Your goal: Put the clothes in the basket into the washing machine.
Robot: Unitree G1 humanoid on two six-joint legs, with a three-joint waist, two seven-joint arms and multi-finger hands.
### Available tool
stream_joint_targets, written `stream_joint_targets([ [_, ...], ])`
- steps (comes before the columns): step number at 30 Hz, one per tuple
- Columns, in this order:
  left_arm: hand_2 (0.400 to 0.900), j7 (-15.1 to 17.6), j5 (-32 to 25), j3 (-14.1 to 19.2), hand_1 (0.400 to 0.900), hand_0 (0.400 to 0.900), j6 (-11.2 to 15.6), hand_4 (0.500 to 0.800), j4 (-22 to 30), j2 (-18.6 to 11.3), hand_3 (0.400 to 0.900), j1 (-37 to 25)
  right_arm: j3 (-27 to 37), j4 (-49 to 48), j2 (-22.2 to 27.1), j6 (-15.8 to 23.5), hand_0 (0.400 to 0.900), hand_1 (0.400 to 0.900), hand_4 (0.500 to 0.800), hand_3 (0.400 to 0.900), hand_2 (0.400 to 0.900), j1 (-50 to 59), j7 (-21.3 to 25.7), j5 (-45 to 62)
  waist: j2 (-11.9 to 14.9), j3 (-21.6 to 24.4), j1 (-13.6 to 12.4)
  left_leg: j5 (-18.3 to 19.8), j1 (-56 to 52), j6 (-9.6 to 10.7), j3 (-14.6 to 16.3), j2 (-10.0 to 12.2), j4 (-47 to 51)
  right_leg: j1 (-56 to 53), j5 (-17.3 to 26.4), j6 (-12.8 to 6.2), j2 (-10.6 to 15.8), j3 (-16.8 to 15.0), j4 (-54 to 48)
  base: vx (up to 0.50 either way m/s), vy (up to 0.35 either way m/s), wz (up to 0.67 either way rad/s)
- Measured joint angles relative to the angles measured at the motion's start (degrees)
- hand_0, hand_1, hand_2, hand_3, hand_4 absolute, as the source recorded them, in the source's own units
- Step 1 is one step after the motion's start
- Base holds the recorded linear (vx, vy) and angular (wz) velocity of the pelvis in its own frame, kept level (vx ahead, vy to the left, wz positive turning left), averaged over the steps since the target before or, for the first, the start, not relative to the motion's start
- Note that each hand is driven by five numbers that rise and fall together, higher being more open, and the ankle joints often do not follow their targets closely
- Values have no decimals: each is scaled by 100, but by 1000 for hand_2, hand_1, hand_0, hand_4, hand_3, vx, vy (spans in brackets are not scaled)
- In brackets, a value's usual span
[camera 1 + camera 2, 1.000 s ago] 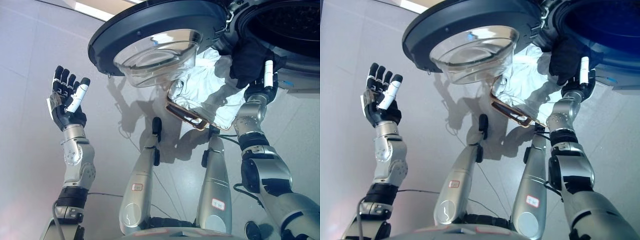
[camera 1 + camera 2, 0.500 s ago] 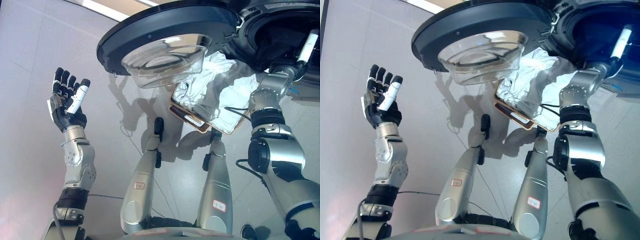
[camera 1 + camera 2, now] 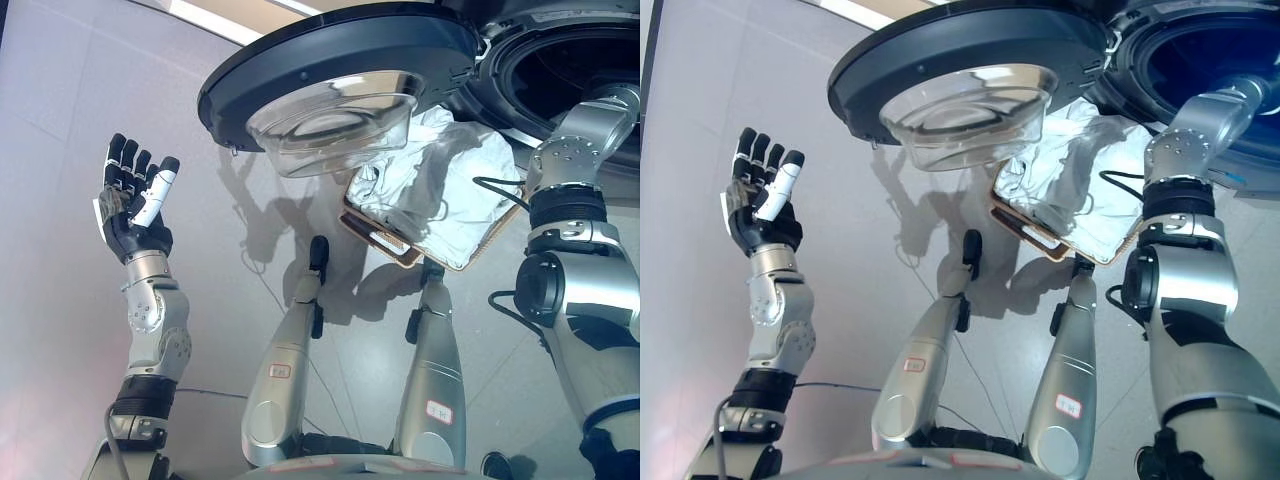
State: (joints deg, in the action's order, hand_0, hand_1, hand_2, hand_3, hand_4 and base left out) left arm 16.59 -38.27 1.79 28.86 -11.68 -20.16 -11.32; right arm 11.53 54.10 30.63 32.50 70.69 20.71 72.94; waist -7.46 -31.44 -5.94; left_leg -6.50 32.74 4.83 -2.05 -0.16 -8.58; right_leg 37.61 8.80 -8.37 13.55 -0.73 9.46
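The washing machine's round door (image 3: pixel 340 45) hangs open at the top, its glass bowl (image 3: pixel 330 120) facing down. Beside it at the top right is the dark drum opening (image 3: pixel 570 60). On the floor below the door stands a wooden-rimmed basket (image 3: pixel 378 236) holding white clothes (image 3: pixel 440 190). My right arm (image 3: pixel 585 125) reaches up into the drum opening, and its hand passes beyond the picture's right edge. My left hand (image 3: pixel 135 200) is raised at the left, fingers straight, holding nothing, far from the basket.
Grey tiled floor (image 3: pixel 60 120) spreads out to the left of the machine. The open door overhangs the basket's far side.
A second ago my right hand held a dark garment at the drum's mouth. It has pushed deeper into the drum and out of view, and the dark garment no longer shows. The left hand stays still.
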Motion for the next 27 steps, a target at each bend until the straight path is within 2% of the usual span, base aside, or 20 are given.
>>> stream_joint_targets([
  [13,900,35,1,2,900,900,6,800,167,-9,900,-3,-124,218,17,-120,900,900,800,900,900,-4,125,-551,0,0,29,-1,-6,1,6,2,-2,-5,1,1,-2,-5,-2,-2,-4,-2],
  [15,900,64,5,2,900,900,6,800,167,-9,900,-3,-172,267,42,-252,900,900,800,900,900,-14,255,-893,0,0,51,-1,-9,1,10,2,-8,-6,3,2,-3,-9,1,-20,-2,-10],
  [20,900,174,13,26,900,900,6,800,167,-13,900,-3,-822,369,131,-756,900,900,800,900,900,-243,498,-2084,0,0,130,-1,-27,3,25,17,-22,-12,11,12,-21,-27,16,-27,-15,-4],
  [27,900,231,79,29,900,900,7,800,167,-13,900,-13,-1279,182,-327,-1255,900,900,800,900,900,-1436,484,-3324,1,0,164,-4,-13,10,17,20,-29,-7,10,15,-30,-23,20,-27,-6,-2],
])
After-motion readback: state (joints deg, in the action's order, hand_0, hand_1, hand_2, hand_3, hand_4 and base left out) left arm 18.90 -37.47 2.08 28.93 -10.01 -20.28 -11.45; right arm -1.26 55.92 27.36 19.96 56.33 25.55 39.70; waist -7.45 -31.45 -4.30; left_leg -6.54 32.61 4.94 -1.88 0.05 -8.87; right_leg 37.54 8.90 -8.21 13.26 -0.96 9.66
